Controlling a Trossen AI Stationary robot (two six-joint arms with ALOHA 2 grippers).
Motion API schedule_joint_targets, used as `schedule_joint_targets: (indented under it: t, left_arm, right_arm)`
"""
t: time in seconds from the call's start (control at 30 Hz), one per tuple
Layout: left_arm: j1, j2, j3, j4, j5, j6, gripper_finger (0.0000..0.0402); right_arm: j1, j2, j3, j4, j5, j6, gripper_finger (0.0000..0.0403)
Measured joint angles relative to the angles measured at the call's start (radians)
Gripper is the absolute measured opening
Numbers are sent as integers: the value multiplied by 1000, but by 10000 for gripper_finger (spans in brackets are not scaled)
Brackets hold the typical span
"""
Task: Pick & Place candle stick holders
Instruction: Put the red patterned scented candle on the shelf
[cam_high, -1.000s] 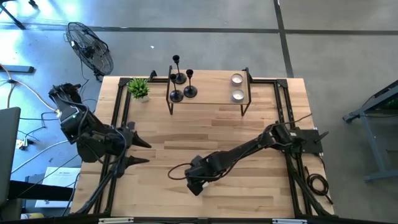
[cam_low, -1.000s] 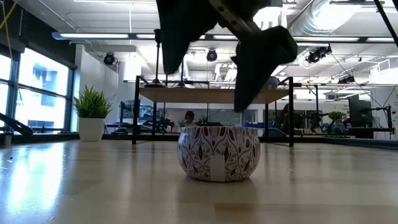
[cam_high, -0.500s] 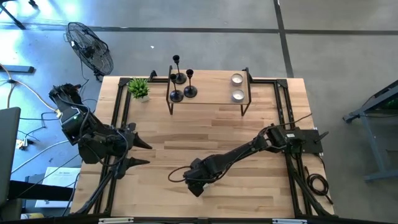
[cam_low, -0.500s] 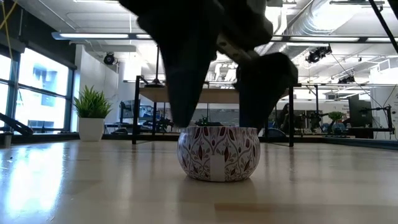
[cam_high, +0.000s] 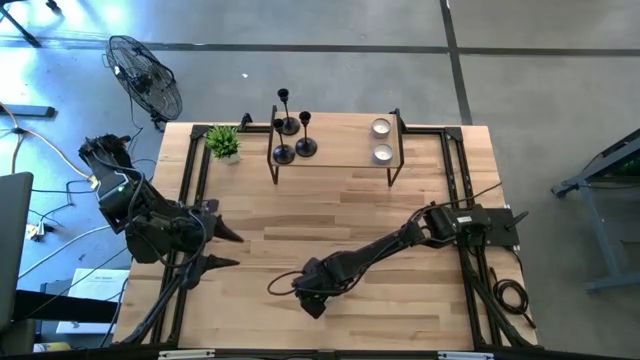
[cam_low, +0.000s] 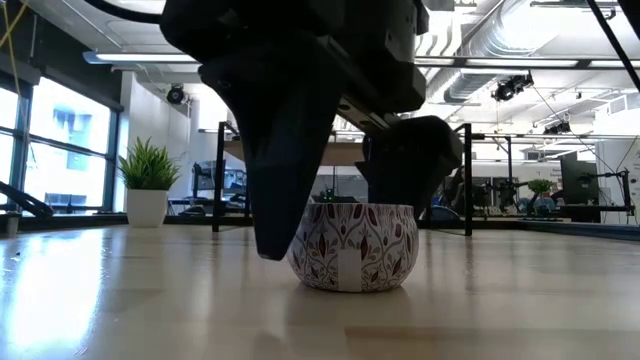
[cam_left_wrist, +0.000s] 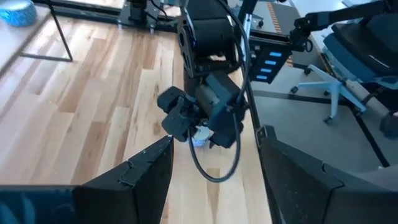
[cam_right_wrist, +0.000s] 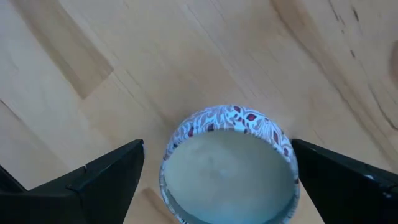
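A small round candle cup (cam_low: 352, 247) with a white and dark-red leaf pattern stands on its base on the table near the front middle; its top is pale (cam_right_wrist: 229, 171). My right gripper (cam_high: 312, 292) is open and points down over it. One finger stands on either side of the cup (cam_right_wrist: 106, 180), with a gap showing on only one side. Three black candle stick holders (cam_high: 291, 133) stand on the left end of a raised wooden shelf (cam_high: 335, 160). Two silvery tealight cups (cam_high: 381, 140) sit on its right end. My left gripper (cam_high: 232, 250) waits open at the table's left side.
A potted plant (cam_high: 224, 142) stands at the far left corner. The shelf's black legs (cam_high: 274, 168) stand on the far part of the table. Black frame rails (cam_high: 190, 180) run along both sides. A fan (cam_high: 145, 75) stands off the table.
My right gripper has come down, open, from above the patterned cup until its fingers stand on either side of it. It has also shifted slightly toward the table's near left. The cup has stayed in place.
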Motion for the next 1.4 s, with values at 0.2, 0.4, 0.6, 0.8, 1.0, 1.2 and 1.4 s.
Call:
schedule_joint_targets:
  t: [0.2,0.4,0.6,0.8,1.0,1.2,1.4]
  left_arm:
    - [0,0,0,0,29,-13,239]
    - [0,0,0,0,38,-17,239]
    - [0,0,0,0,38,-17,239]
    - [0,0,0,1,37,-17,239]
    - [0,0,0,1,37,-23,239]
    - [0,0,0,1,42,-25,239]
    - [0,0,0,0,62,-27,239]
  right_arm:
    - [1,6,0,-1,20,-35,399]
    - [1,8,0,-1,25,-41,398]
    - [0,9,-1,-9,23,-48,388]
    - [0,9,-2,-26,22,-50,349]
    - [0,9,-3,-45,21,-49,287]
    - [-1,9,-3,-55,24,-49,288]
    - [-1,-3,-5,-83,18,-49,288]
